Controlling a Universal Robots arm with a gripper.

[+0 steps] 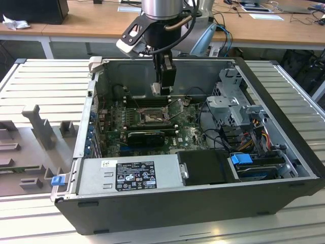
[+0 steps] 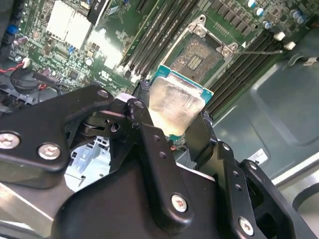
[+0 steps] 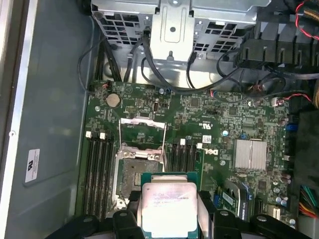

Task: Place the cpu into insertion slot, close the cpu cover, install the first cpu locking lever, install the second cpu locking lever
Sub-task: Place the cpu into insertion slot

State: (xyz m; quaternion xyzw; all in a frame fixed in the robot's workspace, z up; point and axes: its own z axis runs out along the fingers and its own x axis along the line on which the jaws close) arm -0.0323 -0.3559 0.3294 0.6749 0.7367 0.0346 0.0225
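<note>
cpu [image 3: 168, 206]: flat square, pale silver top, green edge; clamped by opposite edges in the gripper [image 2: 172, 117], jaws wide on it, above and apart from the insertion slot [image 3: 138, 172]. slot bare, memory slots [image 3: 97, 172] flanking, cpu cover [image 3: 144, 121] raised open beyond. arm [image 1: 161, 10] hung vertically into the open computer case [image 1: 203, 203].

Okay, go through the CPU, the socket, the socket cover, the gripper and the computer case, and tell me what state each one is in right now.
cpu: gripped by its edges, held above the board, not seated.
insertion slot: empty, uncovered.
cpu cover: swung up, open.
gripper: wide on the cpu.
computer case: lying on its side, panel off, inside exposed.
</note>
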